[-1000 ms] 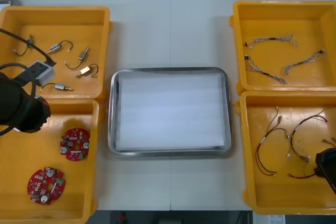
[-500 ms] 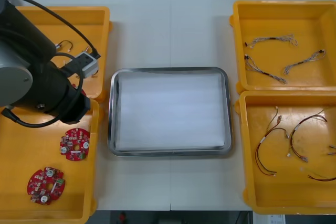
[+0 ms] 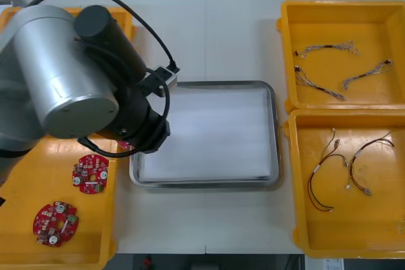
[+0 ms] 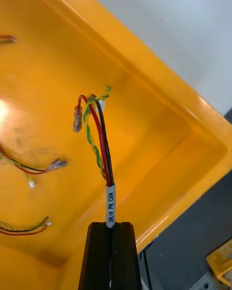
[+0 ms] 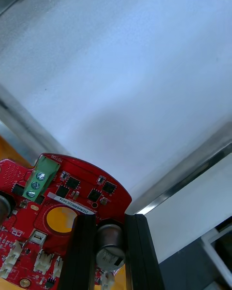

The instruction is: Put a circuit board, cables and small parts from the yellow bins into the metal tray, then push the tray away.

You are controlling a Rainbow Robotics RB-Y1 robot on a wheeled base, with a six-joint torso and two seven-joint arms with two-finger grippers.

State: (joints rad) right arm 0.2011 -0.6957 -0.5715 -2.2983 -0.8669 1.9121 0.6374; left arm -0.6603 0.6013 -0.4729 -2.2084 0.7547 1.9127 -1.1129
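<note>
A white sleeve [image 4: 110,205] on the cable [image 4: 99,140] reads "SR/H PW, CAN". The right gripper [image 4: 110,227] is clenched on that cable at the sleeve, and its red, black and twisted yellow-green wires reach out past the fingertips above a yellow bin [image 4: 159,140]. The left gripper [image 5: 111,222] is clamped on a round red circuit board [image 5: 63,208], a metal can on it between the fingers, at the left rim of the metal tray [image 3: 276,137]; the board's white label bears a printed code.

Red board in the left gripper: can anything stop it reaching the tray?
Nothing visible. The left gripper holds the circuit board at the tray's left rim; its white inside is bare. The right gripper holds a cable over a yellow bin.
</note>
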